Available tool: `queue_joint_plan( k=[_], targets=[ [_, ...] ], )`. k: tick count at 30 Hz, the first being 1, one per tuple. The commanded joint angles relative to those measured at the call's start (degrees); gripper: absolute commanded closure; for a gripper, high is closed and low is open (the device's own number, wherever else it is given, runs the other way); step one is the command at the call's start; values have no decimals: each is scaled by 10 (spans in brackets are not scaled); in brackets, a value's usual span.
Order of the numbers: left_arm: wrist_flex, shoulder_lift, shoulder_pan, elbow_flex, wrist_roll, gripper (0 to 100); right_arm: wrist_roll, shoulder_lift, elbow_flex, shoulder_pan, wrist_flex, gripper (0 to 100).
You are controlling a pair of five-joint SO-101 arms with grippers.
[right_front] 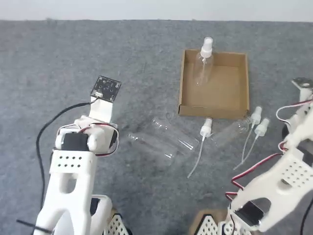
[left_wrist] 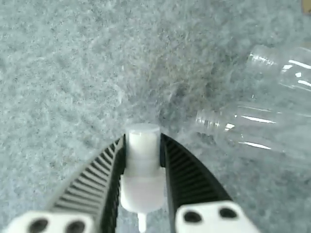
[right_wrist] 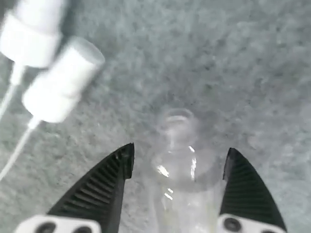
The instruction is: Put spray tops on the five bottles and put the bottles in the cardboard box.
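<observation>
My left gripper (left_wrist: 142, 158) clamped a white plastic spray top (left_wrist: 142, 143); my right gripper (right_wrist: 179, 149) stood open astride a clear plastic bottle (right_wrist: 177, 172). Capping step in hand. Next, I judged, grip that bottle.

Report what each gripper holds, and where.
Left gripper clamps a white plastic spray top by its head. Right gripper is open, astride a clear plastic bottle, holding nothing.

A bench (right_front: 58, 54) covered in grey, fuzzy, carpet-like fabric spans the overhead view. Along its far edge runs a narrow strip of pale, plain wall (right_front: 146, 9). The light is soft and even, casting faint shadows.
</observation>
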Motion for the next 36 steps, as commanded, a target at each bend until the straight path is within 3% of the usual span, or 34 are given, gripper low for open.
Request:
queue_joint_plan(
  k=[1,12,19,26,36],
  targets=[
    [-13,-21,3,-1,6,987,11,-4,-33,32,-7,767],
    [-13,-21,2,-1,6,987,52,22,-33,36,-7,778],
    [-13,-26,3,-1,5,987,52,17,-34,36,0,990],
    [-5,-46,-3,-31,1,987,46,-64,-98,44,91,994],
    [167,-201,3,-203,5,987,-110,-303,-57,-66,145,994]
  ],
)
